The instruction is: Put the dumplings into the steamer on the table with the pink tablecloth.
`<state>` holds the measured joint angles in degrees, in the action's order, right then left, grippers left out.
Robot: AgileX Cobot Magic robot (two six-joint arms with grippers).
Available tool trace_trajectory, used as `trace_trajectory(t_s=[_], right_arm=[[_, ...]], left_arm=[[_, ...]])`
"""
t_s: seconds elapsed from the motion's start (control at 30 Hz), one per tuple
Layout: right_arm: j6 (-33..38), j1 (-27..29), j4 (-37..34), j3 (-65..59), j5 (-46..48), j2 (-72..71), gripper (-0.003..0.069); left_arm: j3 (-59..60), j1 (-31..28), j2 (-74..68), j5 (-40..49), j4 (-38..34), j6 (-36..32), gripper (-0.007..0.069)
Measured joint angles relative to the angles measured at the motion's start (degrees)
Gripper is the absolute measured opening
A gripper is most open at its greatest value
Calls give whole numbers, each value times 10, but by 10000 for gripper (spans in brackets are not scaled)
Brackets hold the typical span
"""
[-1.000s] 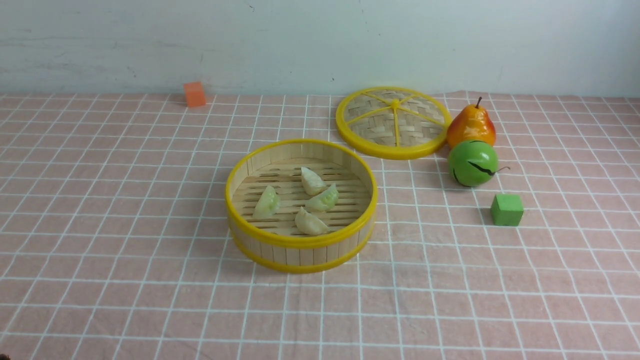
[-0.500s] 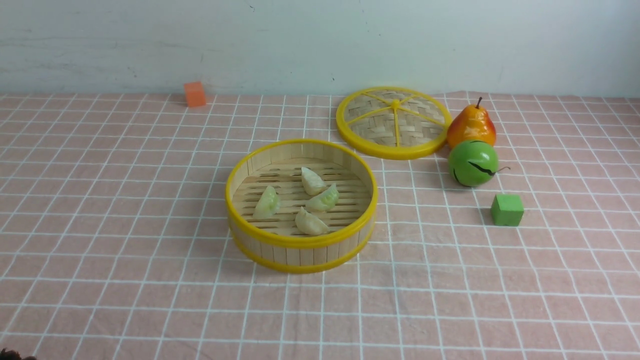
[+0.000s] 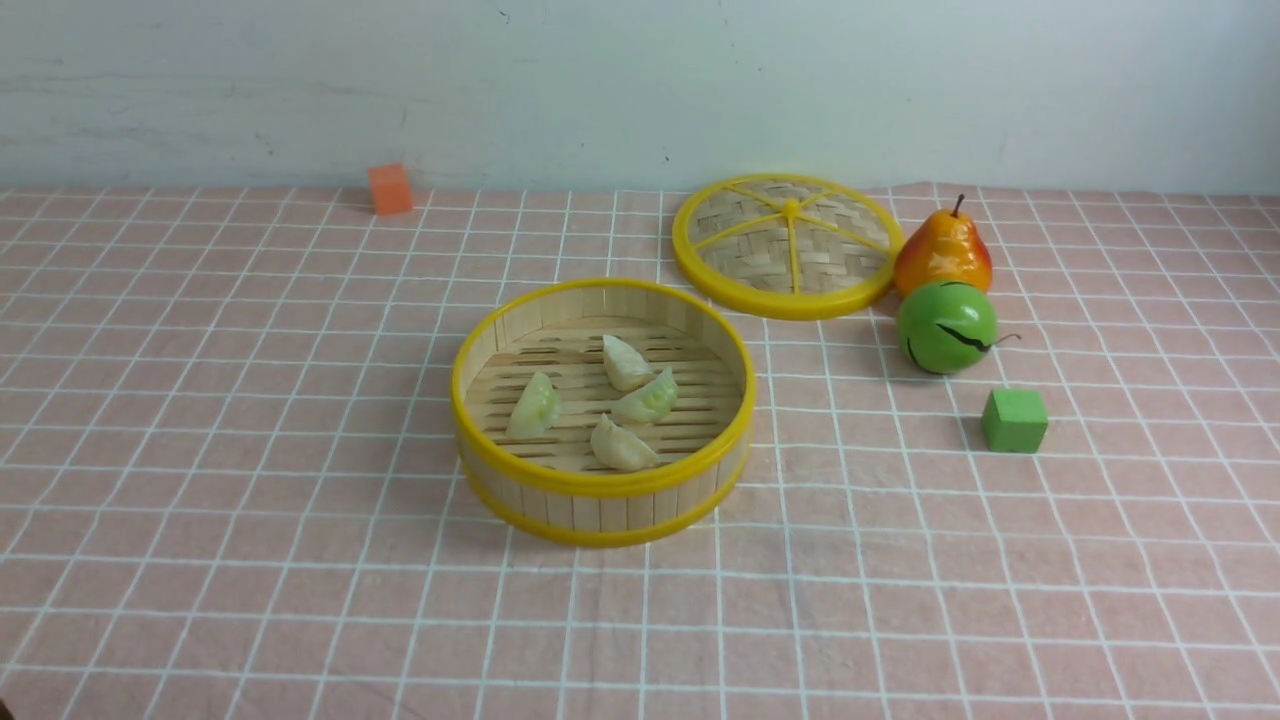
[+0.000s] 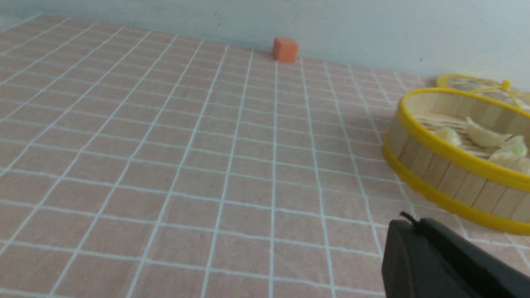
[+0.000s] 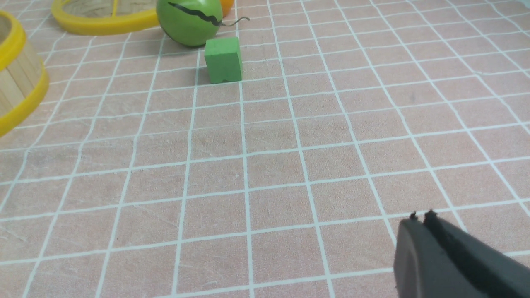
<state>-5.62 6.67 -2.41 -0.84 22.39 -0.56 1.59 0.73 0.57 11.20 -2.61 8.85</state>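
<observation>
Resting in the steamer: we are seeing all four dumplings (image 3: 596, 405) lying on the slatted floor, two pale green and two cream-white, close together near the middle.
Steamer: we are finding the bamboo steamer (image 3: 602, 486) sitting upright on the pink tablecloth (image 3: 250, 420), roughly at the centre of the table (image 3: 1100, 600).
Lid: we are noting the woven yellow-rimmed lid (image 3: 786, 246) lying flat behind the steamer and to its right, apart from it.
Fruit: we are seeing a toy pear (image 3: 942, 250) touching the lid's right edge, with a green toy ball-shaped fruit (image 3: 945, 326) just in front of the pear.
Blocks: we are spotting a green cube (image 3: 1014, 420) near the green fruit on its near side, and an orange cube (image 3: 389, 188) far back on the left by the wall.
Left gripper: we are looking at the left gripper (image 4: 408, 221) clenched with nothing in it, hanging at the near left, well away from the steamer.
Right gripper: we are looking at the right gripper (image 5: 421, 219) with its jaws pressed together, empty, over bare cloth well apart from the green cube.
</observation>
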Motion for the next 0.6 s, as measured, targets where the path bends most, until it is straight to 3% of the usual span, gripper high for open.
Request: trace_trajectory(t_s=[0.3, 0.6], right_arm=[[0, 0, 0, 0, 0, 0, 25], [0, 0, 0, 0, 0, 0, 31]], left_arm=[[1, -16, 0, 98, 9, -1, -14], [1, -16, 0, 103, 10, 0, -14]])
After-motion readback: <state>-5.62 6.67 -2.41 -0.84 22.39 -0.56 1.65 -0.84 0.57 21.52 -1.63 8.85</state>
